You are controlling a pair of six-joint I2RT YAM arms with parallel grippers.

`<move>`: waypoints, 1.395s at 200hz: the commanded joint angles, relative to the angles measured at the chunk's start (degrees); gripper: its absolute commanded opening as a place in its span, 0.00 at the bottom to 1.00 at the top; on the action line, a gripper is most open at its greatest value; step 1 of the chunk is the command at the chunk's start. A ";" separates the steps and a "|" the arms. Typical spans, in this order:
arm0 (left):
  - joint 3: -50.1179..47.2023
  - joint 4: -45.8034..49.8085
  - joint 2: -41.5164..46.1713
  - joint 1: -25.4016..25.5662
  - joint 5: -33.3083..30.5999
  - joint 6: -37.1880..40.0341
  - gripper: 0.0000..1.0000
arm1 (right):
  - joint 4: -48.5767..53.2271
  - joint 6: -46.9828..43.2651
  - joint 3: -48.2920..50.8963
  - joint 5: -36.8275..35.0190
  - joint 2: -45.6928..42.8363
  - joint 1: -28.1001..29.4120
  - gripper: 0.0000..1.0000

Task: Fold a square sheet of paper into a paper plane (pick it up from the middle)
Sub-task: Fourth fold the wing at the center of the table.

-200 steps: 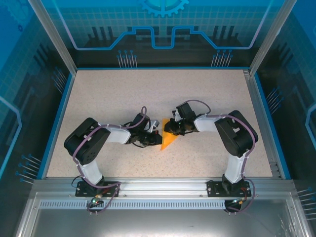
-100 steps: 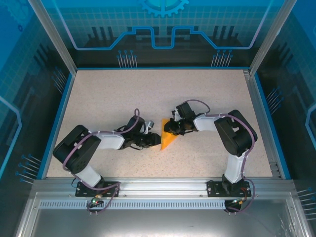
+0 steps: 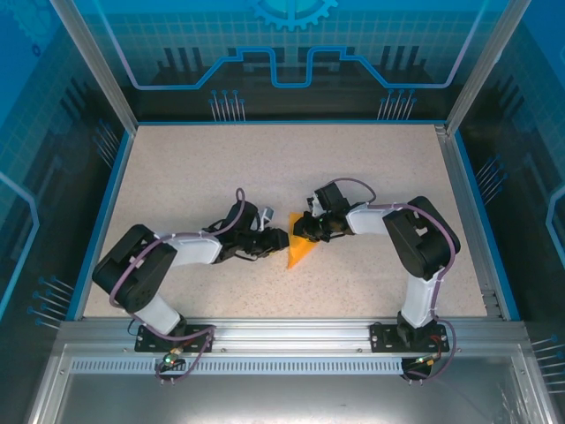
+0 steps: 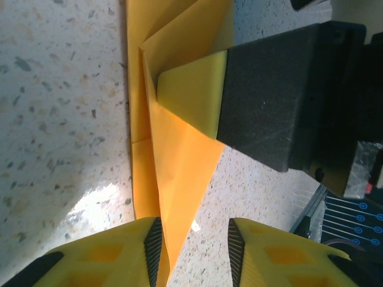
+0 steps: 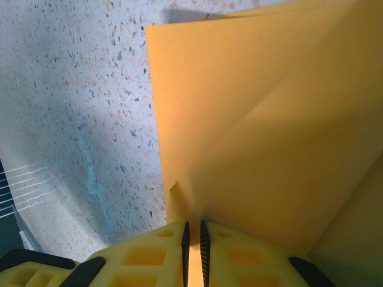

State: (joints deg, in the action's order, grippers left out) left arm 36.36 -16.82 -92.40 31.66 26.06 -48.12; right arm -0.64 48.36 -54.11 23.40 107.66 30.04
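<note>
At centre, right gripper (image 3: pixel 306 232) pinches paper plane (image 3: pixel 300 253) (edgewise).

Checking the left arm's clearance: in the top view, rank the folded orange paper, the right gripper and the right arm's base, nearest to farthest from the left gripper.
1. the folded orange paper, just right of the left gripper.
2. the right gripper, holding the paper's far end.
3. the right arm's base, at the near edge, far right.

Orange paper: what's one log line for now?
folded orange-yellow paper sheet: on speckled table | right gripper: shut on sheet | left gripper: open, at sheet's edge
</note>
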 commanded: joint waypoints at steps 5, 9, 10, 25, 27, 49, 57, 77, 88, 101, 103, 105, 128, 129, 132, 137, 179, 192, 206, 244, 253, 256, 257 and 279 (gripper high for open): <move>2.72 1.88 -2.72 -0.17 2.87 0.26 0.36 | 3.61 -0.90 -0.07 -0.72 1.54 -0.60 0.16; 3.16 2.10 -3.13 -0.06 3.01 0.49 0.36 | 3.56 -0.88 -0.05 -0.72 1.40 -0.61 0.16; 3.26 2.25 -3.27 -0.08 3.02 0.53 0.36 | 3.55 -0.89 -0.04 -0.72 1.41 -0.60 0.16; 4.80 4.02 -4.86 0.22 3.26 1.26 0.35 | 3.37 -0.84 0.02 -0.67 1.35 -0.62 0.16; 4.98 4.17 -5.02 0.24 3.33 1.34 0.35 | 3.37 -0.82 0.09 -0.71 1.40 -0.65 0.16; 6.51 4.98 -7.43 0.45 3.99 1.69 0.31 | 3.30 -0.66 0.12 -0.70 1.39 -0.60 0.16; 6.84 5.53 -7.96 0.59 3.86 1.71 0.29 | 3.28 -0.71 0.21 -0.66 1.24 -0.61 0.16; 6.53 5.14 -8.81 0.75 4.49 1.71 0.28 | 3.55 -0.73 0.06 -0.73 1.16 -0.60 0.16; 6.30 5.13 -8.86 0.79 5.00 1.95 0.27 | 3.55 -0.81 0.15 -0.74 1.15 -0.60 0.16; 5.92 5.11 -8.83 0.90 5.48 2.39 0.24 | 3.68 -0.81 0.14 -0.81 1.20 -0.62 0.16; 5.87 5.24 -8.71 0.89 5.53 2.45 0.24 | 3.67 -0.81 0.14 -0.81 1.16 -0.60 0.16; 5.88 5.38 -8.68 0.87 5.59 2.49 0.24 | 3.64 -0.81 0.16 -0.77 1.16 -0.60 0.16; 5.30 5.57 -7.88 0.79 5.37 2.80 0.31 | 3.41 -0.73 0.15 -0.75 1.24 -0.60 0.16; 5.21 5.57 -7.84 0.78 5.39 2.83 0.31 | 3.44 -0.72 0.14 -0.73 1.29 -0.60 0.16; 5.11 5.45 -7.65 0.88 5.32 2.81 0.31 | 3.49 -0.73 0.19 -0.72 1.26 -0.60 0.16; 5.03 5.22 -7.36 0.94 5.31 2.81 0.31 | 3.46 -0.80 0.25 -0.77 1.24 -0.60 0.16; 5.10 7.45 -6.15 0.94 5.23 3.68 0.32 | 3.54 -0.77 0.33 -0.81 1.42 -0.61 0.16; 4.04 6.94 -5.17 1.05 4.64 3.42 0.33 | 3.56 -0.77 0.36 -0.81 1.42 -0.62 0.16; 4.17 8.07 -4.95 1.05 4.70 4.09 0.33 | 3.27 -0.66 0.55 -0.72 1.48 -0.60 0.16; 4.37 7.46 -5.28 1.12 5.53 4.69 0.25 | 3.15 -0.48 0.59 -0.64 1.55 -0.60 0.16; 4.44 6.81 -5.58 1.13 6.16 4.74 0.24 | 3.04 -0.46 0.67 -0.75 1.50 -0.60 0.16; 4.45 6.55 -5.64 1.12 6.43 4.71 0.23 | 3.02 -0.46 0.67 -0.68 1.50 -0.64 0.16; 4.43 6.45 -5.66 1.12 6.53 4.70 0.23 | 3.02 -0.46 0.71 -0.70 1.55 -0.62 0.16; 4.92 6.92 -6.33 1.22 7.69 5.67 0.21 | 2.85 -0.38 0.75 -0.38 1.72 -0.61 0.16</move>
State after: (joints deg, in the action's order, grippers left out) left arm 41.06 -10.76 -98.63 32.53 30.63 -44.64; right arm -0.58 48.40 -54.11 23.49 107.66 29.95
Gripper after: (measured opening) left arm 0.211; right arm 0.164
